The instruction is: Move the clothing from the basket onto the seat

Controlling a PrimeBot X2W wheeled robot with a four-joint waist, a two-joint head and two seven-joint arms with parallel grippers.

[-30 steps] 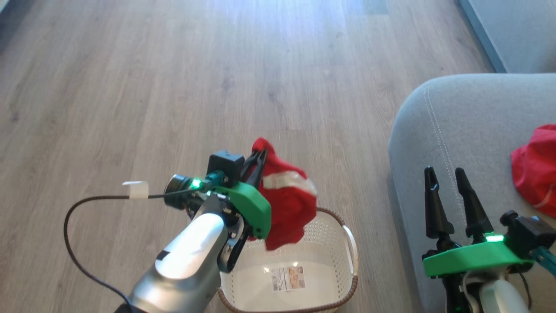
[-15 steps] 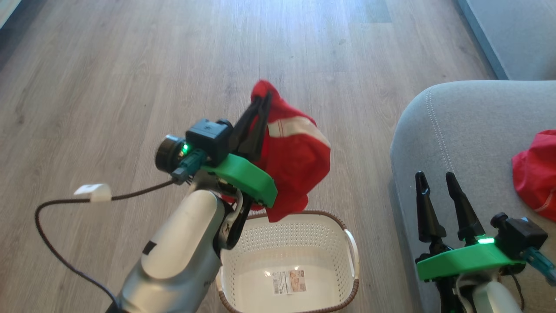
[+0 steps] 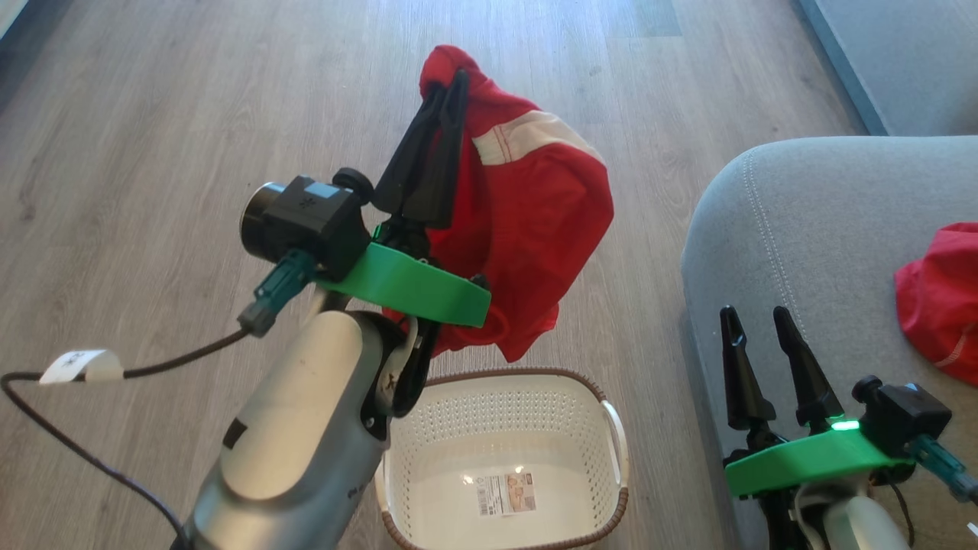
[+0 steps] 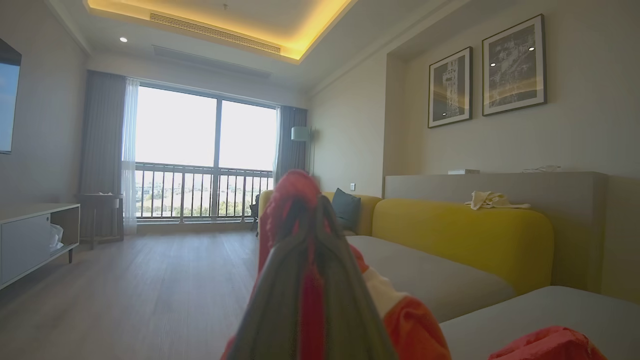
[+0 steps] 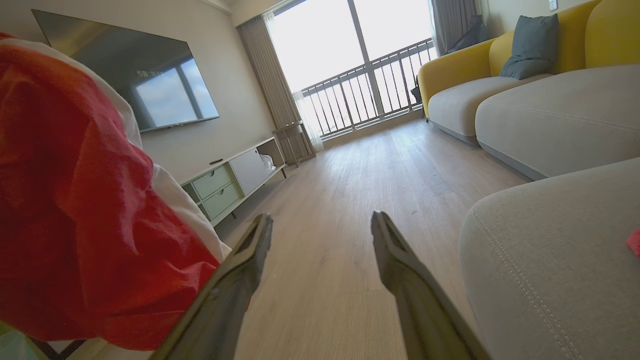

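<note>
In the head view, the left claw (image 3: pixel 451 80) was raised over the floor (image 3: pixel 191 114). Its fingers were pressed together on a fold of a red garment (image 3: pixel 535 206) with a white stripe. The garment hung free from the tips, and its lowest end was just above the far rim of the basket (image 3: pixel 619 435), apart from it. The basket stood on the floor beside the seat (image 3: pixel 825 229), and a sticker (image 3: pixel 506 493) showed on its pale bottom. The right claw (image 3: pixel 755 315) was at the lower right, over the edge of the seat, with its fingers spread and nothing between them. A second garment (image 3: pixel 940 298), also red, lay on the seat at the right edge.

In the left wrist view, the two fingers of the left claw (image 4: pixel 320 205) met at their tips, with the garment (image 4: pixel 287 200) pinched between them. The seat (image 4: pixel 550 310) was at the lower right, with the second garment (image 4: pixel 550 345) on it.

In the right wrist view, the right claw (image 5: pixel 321 217) stood wide apart over the floor (image 5: pixel 350 190). The garment (image 5: pixel 75 200) appeared large on the left, and the seat (image 5: pixel 550 260) was on the right.
</note>
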